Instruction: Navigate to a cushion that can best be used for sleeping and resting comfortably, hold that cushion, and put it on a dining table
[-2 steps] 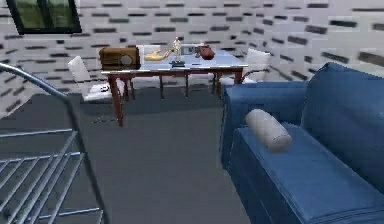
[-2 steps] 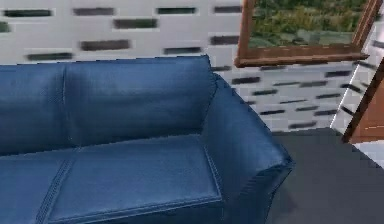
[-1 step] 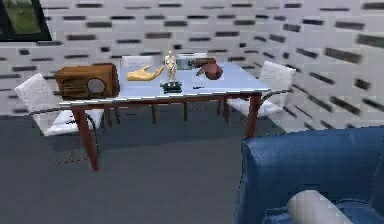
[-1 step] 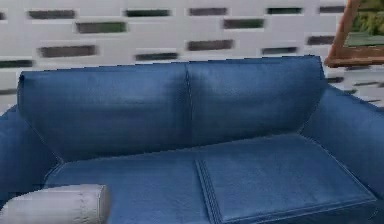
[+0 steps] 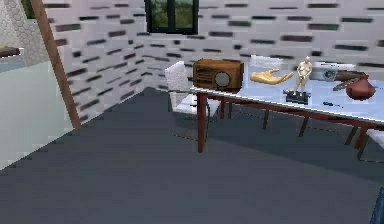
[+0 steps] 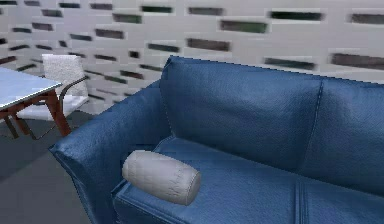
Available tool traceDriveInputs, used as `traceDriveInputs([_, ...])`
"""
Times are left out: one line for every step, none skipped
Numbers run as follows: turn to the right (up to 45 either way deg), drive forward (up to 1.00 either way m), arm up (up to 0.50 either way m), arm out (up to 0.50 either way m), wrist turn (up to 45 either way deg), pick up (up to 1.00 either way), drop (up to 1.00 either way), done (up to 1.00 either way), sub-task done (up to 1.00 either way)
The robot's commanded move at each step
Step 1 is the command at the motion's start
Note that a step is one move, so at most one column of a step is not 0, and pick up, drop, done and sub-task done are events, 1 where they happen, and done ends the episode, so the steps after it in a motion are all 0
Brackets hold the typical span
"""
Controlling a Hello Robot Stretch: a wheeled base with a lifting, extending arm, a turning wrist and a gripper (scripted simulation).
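Approach looks nearly done: the grey cushion (image 6: 160, 177) lies on the sofa's (image 6: 250, 110) left seat, the table (image 6: 20, 88) far left, so reaching for it comes next; the gripper's state I cannot tell

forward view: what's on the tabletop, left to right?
wooden radio → tan curved object → small statuette → grey box → reddish-brown rounded object. Left out: small dark item below the statuette, order unclear.
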Motion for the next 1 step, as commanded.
traceDriveInputs([0.0,0.00,0.50,0.00,0.0,0.00,0.00,0.00,0.00])
